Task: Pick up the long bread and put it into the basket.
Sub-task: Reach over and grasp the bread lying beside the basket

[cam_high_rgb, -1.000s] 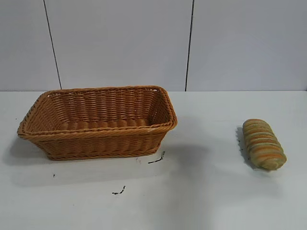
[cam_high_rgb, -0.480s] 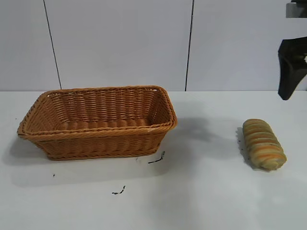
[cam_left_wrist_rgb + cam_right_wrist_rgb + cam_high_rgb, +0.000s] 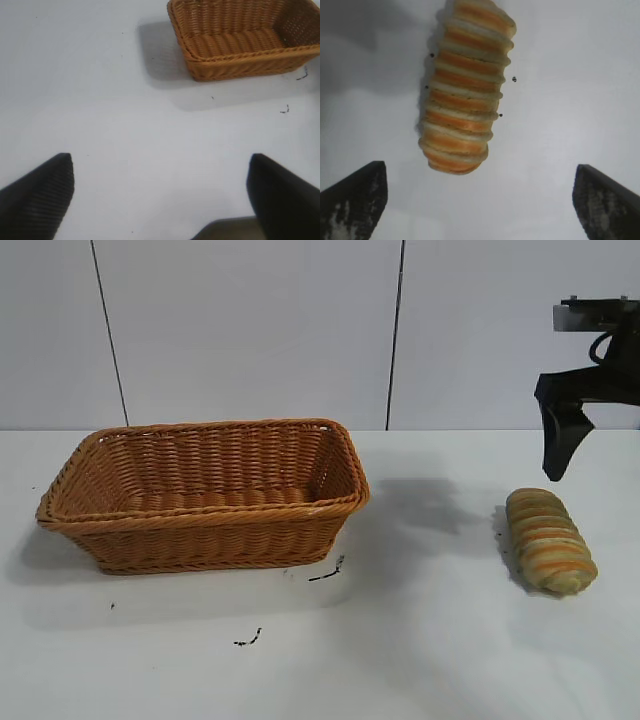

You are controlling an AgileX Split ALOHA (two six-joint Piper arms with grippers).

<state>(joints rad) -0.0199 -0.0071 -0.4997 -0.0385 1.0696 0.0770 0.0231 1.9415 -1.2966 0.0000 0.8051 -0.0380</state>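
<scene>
The long bread, tan with orange-brown ridges, lies on the white table at the right, apart from the basket. The orange-brown wicker basket stands at the left with nothing visible inside. My right gripper hangs just above and behind the bread. In the right wrist view its jaws stand wide open, with the bread ahead of the fingertips and untouched. In the left wrist view my left gripper is open over bare table, with the basket farther off.
Small black marks dot the table in front of the basket, and another mark lies nearer the front. A white panelled wall rises behind the table. Bare tabletop lies between basket and bread.
My right gripper has come into the exterior view from the upper right and moved left and down, closer to the bread. Bread and basket have not moved.
</scene>
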